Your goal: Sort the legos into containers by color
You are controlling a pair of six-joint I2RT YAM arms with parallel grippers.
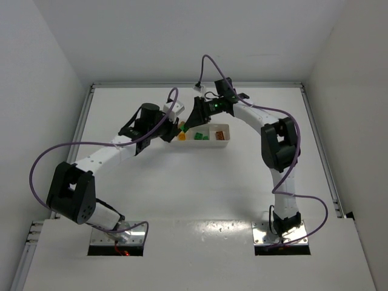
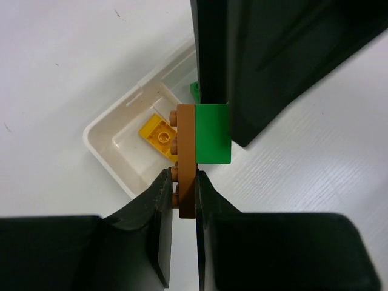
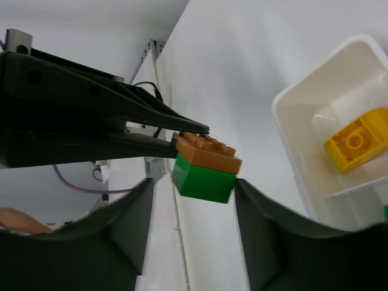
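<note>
Brown lego [image 2: 187, 136] juts lengthwise from left hand [image 2: 183, 177].

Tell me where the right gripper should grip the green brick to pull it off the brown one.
Close on the green brick across its two flat side faces, which sit between the right gripper fingers. Come in from the end opposite the left gripper. That gripper pinches only the thin brown brick, so the green faces look free.
</note>
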